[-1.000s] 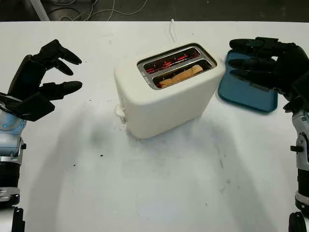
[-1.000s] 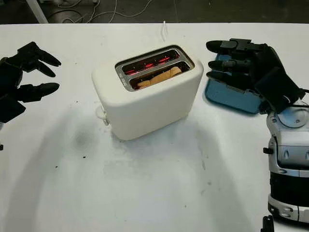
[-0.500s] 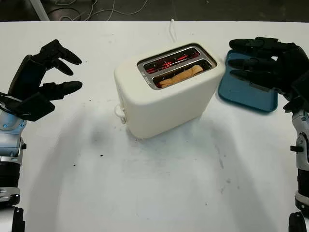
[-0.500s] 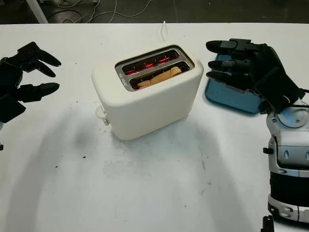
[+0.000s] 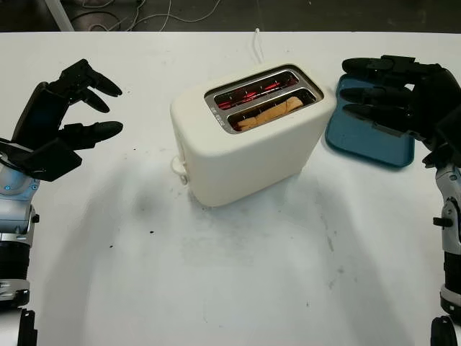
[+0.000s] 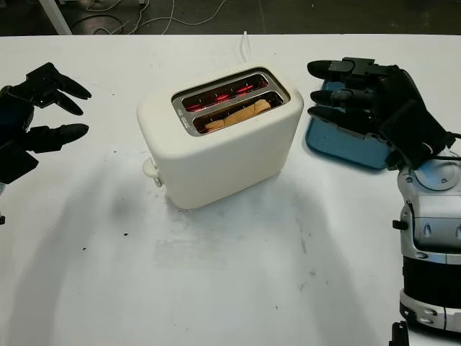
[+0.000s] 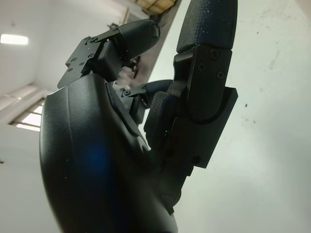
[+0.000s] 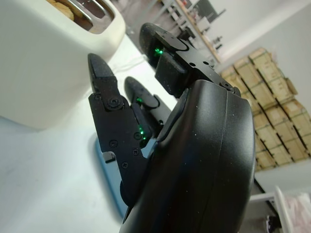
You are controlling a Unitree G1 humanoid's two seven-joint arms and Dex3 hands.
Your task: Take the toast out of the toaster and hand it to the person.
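Waiting step, by the look of it; nothing grasped yet. At centre left, left hand [image 5: 61,115] open, holding nothing, well apart from the toaster [image 5: 248,144]. At centre right, right hand [image 5: 396,97] open too, fingertips near the toaster's side, over a blue tray [image 5: 367,140]. At upper centre, toast [image 5: 270,113] low in the nearer slot, farther slot glowing red. Next, likely: lift the right hand above the slot, reach down, pinch the toast's top edge, keeping clear of the hot elements.
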